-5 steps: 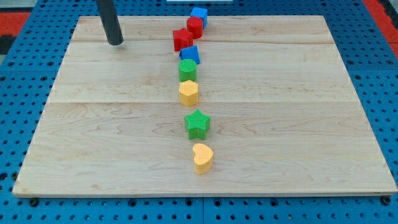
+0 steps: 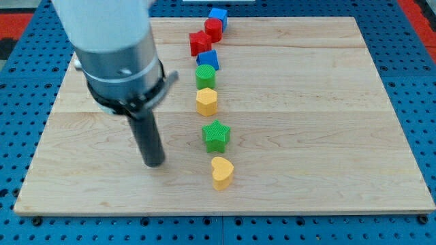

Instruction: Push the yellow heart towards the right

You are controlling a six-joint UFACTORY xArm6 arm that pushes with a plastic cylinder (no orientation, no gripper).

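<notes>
The yellow heart (image 2: 222,172) lies near the bottom of the wooden board (image 2: 327,136), at the lower end of a column of blocks. My tip (image 2: 154,162) rests on the board to the heart's left, about a hundred pixels away, slightly higher in the view. The rod hangs from a large white and grey arm body that fills the view's upper left. Just above the heart sits a green star (image 2: 216,135).
Above the star, the column continues upward: a yellow hexagon (image 2: 206,101), a green block (image 2: 206,75), a blue block (image 2: 208,59), a red star-like block (image 2: 199,43), a red block (image 2: 214,28) and a blue block (image 2: 218,15).
My tip has moved from the board's upper left corner down and right to the heart's left. The arm body now shows. No block has moved.
</notes>
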